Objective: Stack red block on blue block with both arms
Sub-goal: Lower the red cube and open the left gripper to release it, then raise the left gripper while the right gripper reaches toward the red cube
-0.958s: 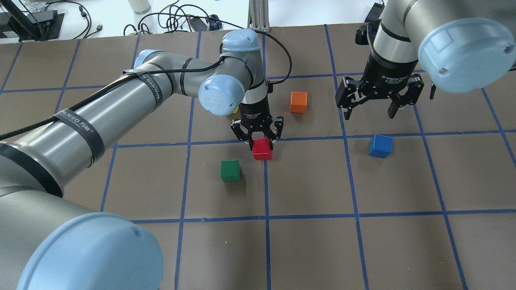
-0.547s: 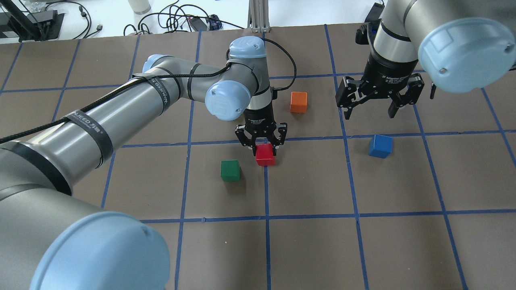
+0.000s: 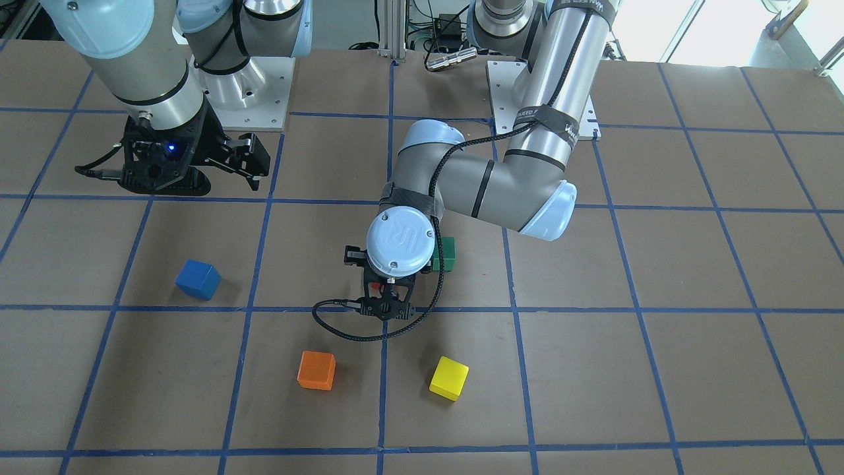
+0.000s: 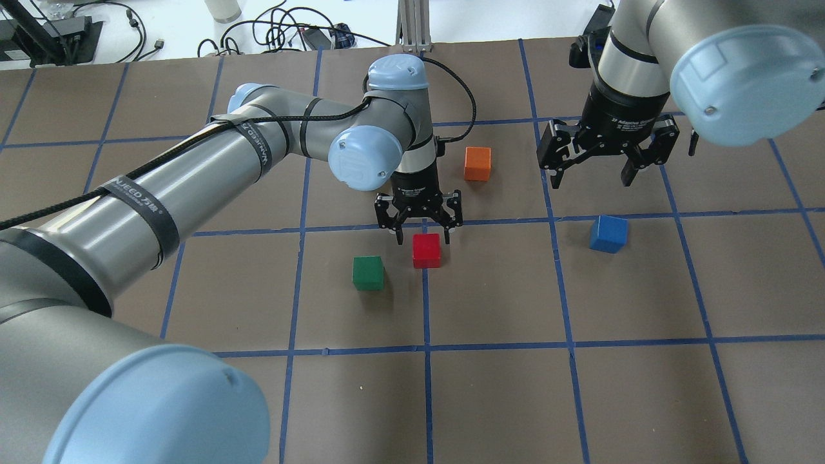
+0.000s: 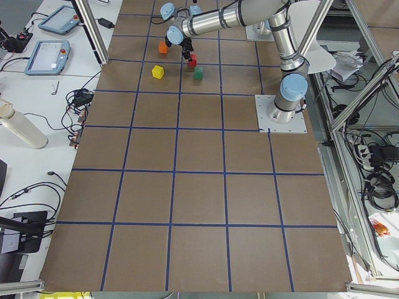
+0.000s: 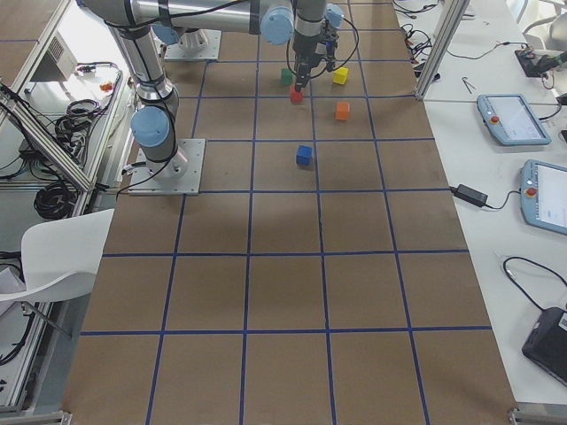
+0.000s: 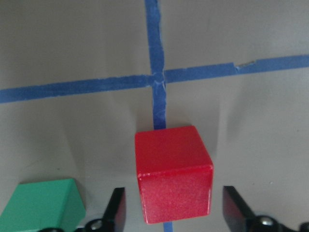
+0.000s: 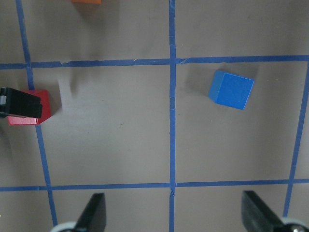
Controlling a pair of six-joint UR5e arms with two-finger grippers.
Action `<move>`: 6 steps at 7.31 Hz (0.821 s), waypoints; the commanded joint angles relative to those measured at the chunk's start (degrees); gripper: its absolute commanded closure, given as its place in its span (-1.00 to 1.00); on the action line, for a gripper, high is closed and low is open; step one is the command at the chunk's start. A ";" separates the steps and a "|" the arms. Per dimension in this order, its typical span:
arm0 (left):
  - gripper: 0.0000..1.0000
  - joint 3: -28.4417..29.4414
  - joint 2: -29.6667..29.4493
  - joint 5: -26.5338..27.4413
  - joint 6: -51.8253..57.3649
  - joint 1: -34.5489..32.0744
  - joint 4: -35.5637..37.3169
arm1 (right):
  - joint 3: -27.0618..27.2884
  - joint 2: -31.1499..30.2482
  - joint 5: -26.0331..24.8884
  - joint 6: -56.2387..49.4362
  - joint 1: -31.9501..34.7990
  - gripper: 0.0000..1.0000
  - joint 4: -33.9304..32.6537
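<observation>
My left pincer [image 4: 423, 238] gapes over the red block [image 4: 427, 251]; my right pincer [image 4: 592, 181] gapes too. My wrist cap [image 3: 401, 241] reads UR, above the blue-taped brown table [image 4: 503, 290]

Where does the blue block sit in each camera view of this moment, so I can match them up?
Front-facing: blue block, left of centre.
Overhead: right of centre.
Exterior left: not visible.
Exterior right: upper middle.
Left wrist: not in it.
Right wrist: upper right.
Landmark: the orange block, seen in all four exterior views and at the right wrist view's top edge.
</observation>
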 commanded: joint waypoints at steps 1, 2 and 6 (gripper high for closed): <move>-1.00 1.69 2.13 2.24 0.03 1.76 -0.26 | -0.13 0.00 0.59 0.78 0.00 -1.00 0.00; -1.00 3.26 3.62 5.22 0.21 3.51 -2.00 | -0.21 0.00 0.86 0.96 0.00 -1.00 0.00; -1.00 6.27 11.43 9.20 5.29 13.87 -9.31 | 0.31 0.52 1.30 3.60 0.44 -1.00 -2.37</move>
